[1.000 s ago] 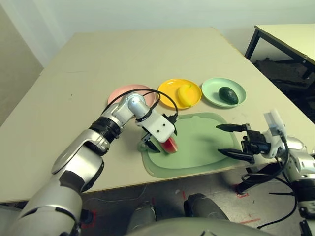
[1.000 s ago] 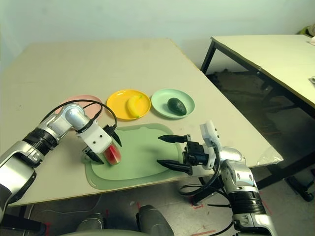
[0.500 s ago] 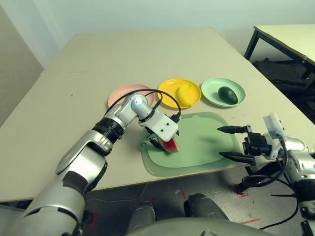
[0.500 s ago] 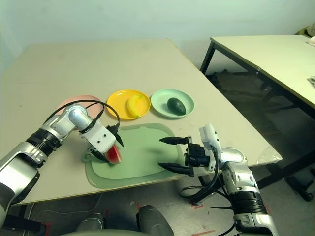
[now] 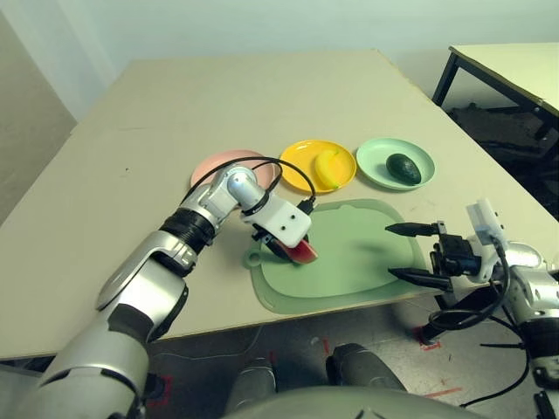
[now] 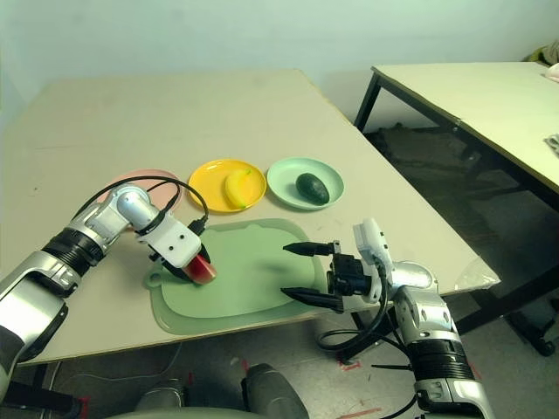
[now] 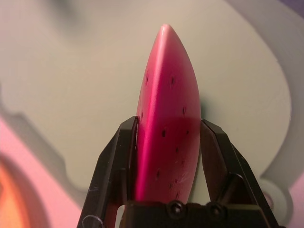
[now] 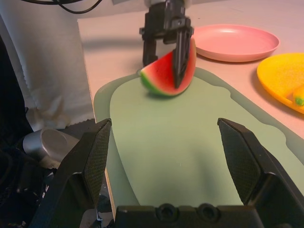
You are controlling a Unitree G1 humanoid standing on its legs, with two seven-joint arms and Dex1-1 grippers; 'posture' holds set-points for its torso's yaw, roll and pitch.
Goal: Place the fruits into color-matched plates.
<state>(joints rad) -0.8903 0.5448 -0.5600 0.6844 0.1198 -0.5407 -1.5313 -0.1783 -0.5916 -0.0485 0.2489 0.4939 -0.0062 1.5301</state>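
already sorted: banana [image 5: 327,168] on yellow plate [image 5: 306,154]; avocado [image 5: 403,168] on mint plate [image 5: 371,157]. outstanding: watermelon wedge [image 7: 168,114], clasped by left gripper [image 7: 168,121] over green mat [image 5: 349,253], to be set on pink plate [image 8: 232,40]. right gripper [image 8: 165,122] spread wide, unladen.

The table [image 5: 175,113] is lit evenly and rather softly in the left eye view, with only faint, diffuse shadows. Small highlights are seen on the rims of the yellow plate [image 5: 299,148] and the green plate [image 5: 376,147]. The floor [image 5: 306,384] is left much dimmer along the lower edge. In the left wrist view, a pale streak of glare is cast down the melon wedge [image 7: 166,114], while the orange shape at the lower left of the frame is blurred. In the right wrist view, a soft shadow is thrown onto the green mat [image 8: 161,142] beneath the wedge.
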